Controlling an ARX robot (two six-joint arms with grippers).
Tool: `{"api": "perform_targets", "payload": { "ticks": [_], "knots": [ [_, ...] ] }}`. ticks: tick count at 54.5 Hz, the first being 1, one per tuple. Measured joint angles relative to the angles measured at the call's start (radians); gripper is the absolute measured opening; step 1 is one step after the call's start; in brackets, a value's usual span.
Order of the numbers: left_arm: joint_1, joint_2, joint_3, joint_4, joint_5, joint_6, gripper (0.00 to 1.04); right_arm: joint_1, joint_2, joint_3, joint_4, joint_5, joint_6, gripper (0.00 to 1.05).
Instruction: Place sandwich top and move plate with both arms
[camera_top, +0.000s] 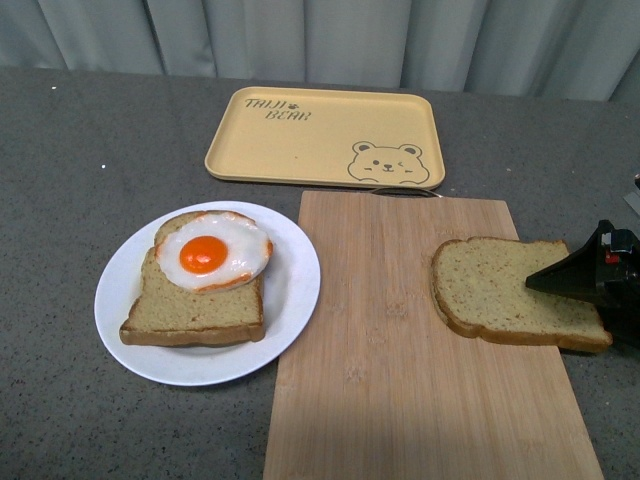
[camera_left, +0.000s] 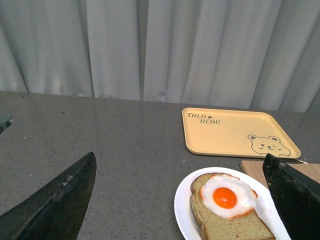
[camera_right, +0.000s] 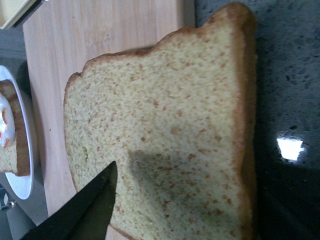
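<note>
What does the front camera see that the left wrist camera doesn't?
Only the front view shows the sandwich top lying on the wooden board, with the right gripper over its edge. Only the left wrist view shows the left gripper, fingers wide apart. Both show the plate with the egg-topped bread, the yellow tray and the grey curtain.

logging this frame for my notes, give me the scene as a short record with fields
sandwich top: flat on the cutting board, overhanging its right edge
plate: white, left of the board, holding a bread slice topped with a fried egg
tray: yellow, behind the board
left tool: open, holding nothing, facing the plate
right tool: one finger over the sandwich top; open or shut unclear
</note>
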Motion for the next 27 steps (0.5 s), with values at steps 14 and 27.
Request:
{"api": "perform_targets", "payload": {
  "ticks": [14,27],
  "knots": [
    [0.0,0.0,0.0,0.0,0.0,0.0,0.98,-0.014,-0.008,0.007,-0.035,0.018,0.011,0.33],
    [0.0,0.0,0.0,0.0,0.0,0.0,0.98,0.024,-0.205,-0.048,-0.043,-0.042,-0.012,0.03]
  ]
}}
